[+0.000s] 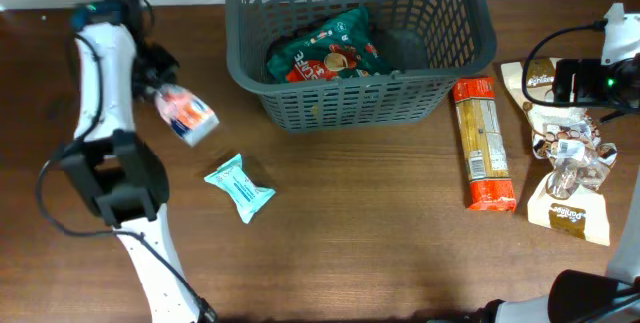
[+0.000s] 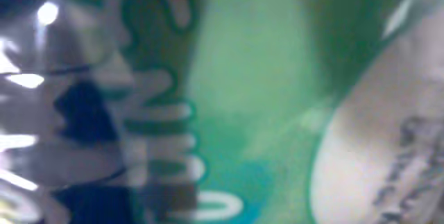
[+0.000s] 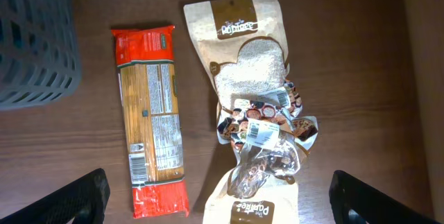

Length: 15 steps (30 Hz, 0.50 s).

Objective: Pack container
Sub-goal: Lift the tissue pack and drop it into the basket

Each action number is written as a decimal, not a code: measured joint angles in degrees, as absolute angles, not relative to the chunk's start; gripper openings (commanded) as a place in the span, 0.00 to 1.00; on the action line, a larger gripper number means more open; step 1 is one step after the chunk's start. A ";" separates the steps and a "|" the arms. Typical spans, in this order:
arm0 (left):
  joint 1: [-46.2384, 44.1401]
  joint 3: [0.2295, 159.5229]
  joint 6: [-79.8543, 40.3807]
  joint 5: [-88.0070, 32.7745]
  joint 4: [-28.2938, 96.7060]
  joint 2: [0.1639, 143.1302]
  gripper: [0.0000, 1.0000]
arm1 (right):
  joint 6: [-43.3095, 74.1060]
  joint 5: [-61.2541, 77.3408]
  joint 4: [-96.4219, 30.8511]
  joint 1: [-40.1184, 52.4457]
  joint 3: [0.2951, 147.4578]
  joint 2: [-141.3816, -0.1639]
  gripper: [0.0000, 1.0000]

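- Left end effector (image 1: 165, 88) clamps an orange-and-white packet (image 1: 188, 116) at the tabletop's (image 1: 350, 248) left side; right end effector (image 3: 225, 200) gapes, empty, over brown pouches (image 3: 244, 50).
- Pasta pack (image 1: 483, 143) lies beside the container (image 1: 330, 103), which sits far-centre between both.

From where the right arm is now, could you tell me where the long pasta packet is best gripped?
Grip the pasta packet across its narrow width near the middle, coming straight down from above. It lies flat on the table, and only its long edges sit close enough together; bare wood on both sides should leave finger room.
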State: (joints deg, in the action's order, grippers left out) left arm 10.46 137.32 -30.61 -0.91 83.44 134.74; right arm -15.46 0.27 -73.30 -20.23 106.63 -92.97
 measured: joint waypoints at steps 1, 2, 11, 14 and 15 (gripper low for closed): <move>10.52 140.20 -28.84 -1.34 83.66 133.36 0.10 | -15.49 0.27 -73.30 -20.23 106.63 -92.97 0.99; 10.52 143.37 -27.00 -1.78 83.83 131.83 0.10 | -15.49 0.27 -73.30 -20.21 106.63 -92.97 0.99; 5.69 163.89 -5.56 -9.43 74.46 113.43 0.02 | -15.49 0.27 -73.30 -20.21 106.63 -92.97 0.99; 0.80 165.53 4.73 -14.17 72.38 109.71 0.02 | -15.44 0.27 -73.30 -20.21 106.63 -92.97 0.99; -1.02 165.71 8.16 -15.68 72.20 109.25 0.02 | -15.46 0.27 -73.30 -20.21 106.63 -92.97 0.99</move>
State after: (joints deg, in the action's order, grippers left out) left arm -1.02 165.71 8.16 -15.68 72.20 109.25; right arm -15.46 0.27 -73.30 -20.21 106.63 -92.97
